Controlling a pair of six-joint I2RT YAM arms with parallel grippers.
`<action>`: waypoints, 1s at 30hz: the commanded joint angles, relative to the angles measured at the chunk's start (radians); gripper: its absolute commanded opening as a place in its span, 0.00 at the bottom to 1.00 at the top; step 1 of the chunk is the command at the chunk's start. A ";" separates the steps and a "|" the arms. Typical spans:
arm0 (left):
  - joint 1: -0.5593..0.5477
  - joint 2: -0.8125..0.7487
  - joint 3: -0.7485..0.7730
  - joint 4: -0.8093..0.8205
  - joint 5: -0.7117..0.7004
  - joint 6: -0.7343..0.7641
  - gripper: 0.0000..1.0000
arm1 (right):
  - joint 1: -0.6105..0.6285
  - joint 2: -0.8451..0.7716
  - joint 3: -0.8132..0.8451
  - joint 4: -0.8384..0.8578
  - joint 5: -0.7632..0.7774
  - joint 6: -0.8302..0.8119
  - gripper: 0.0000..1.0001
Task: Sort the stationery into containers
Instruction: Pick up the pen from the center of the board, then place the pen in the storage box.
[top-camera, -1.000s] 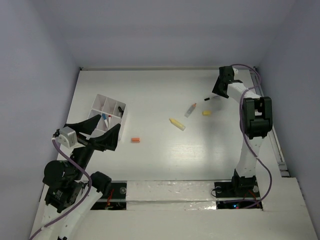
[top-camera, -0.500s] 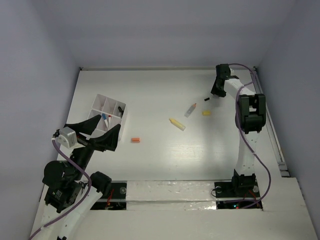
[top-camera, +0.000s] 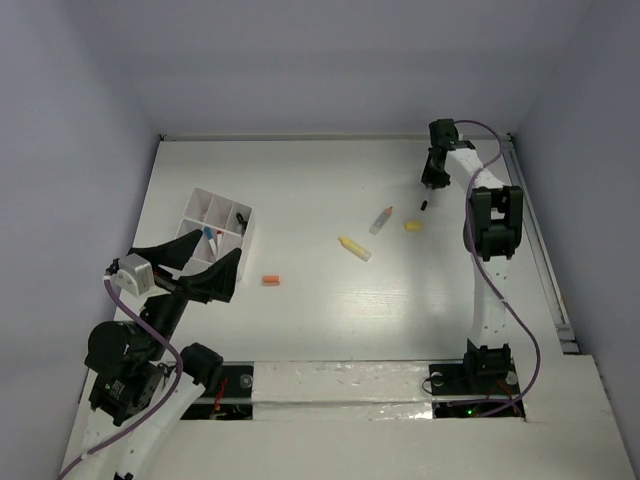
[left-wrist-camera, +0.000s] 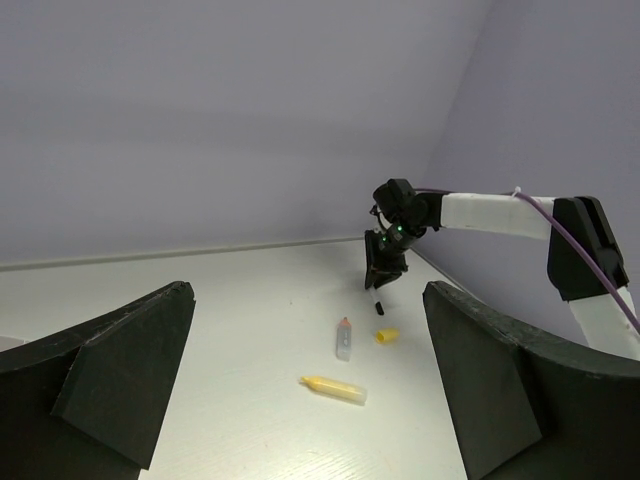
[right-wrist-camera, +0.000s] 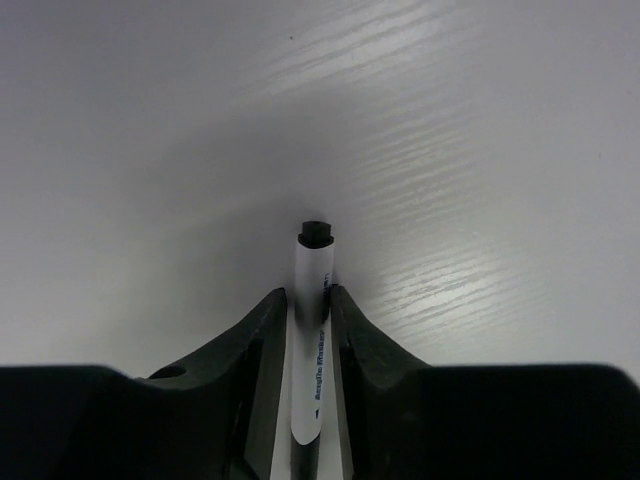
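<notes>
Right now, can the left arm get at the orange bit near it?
Probably yes. The orange bit lies in the open just beside the left end effector, which is open and empty, with nothing between them.

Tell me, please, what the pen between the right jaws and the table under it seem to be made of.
The pen: probably plastic; smooth white barrel with blue print and a black tip. The table: likely white-painted wood or laminate; fine grain lines show, and the finish looks semi-matte with mild glare.
</notes>
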 joint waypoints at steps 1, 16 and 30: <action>-0.007 0.003 0.008 0.043 -0.004 0.007 0.99 | 0.000 0.056 0.040 -0.046 -0.047 -0.028 0.28; -0.007 0.046 0.005 0.044 0.002 0.005 0.99 | 0.031 -0.396 -0.368 0.493 -0.170 -0.110 0.00; 0.078 0.101 0.004 0.051 0.008 -0.004 0.99 | 0.601 -0.439 -0.497 1.154 -0.385 0.057 0.00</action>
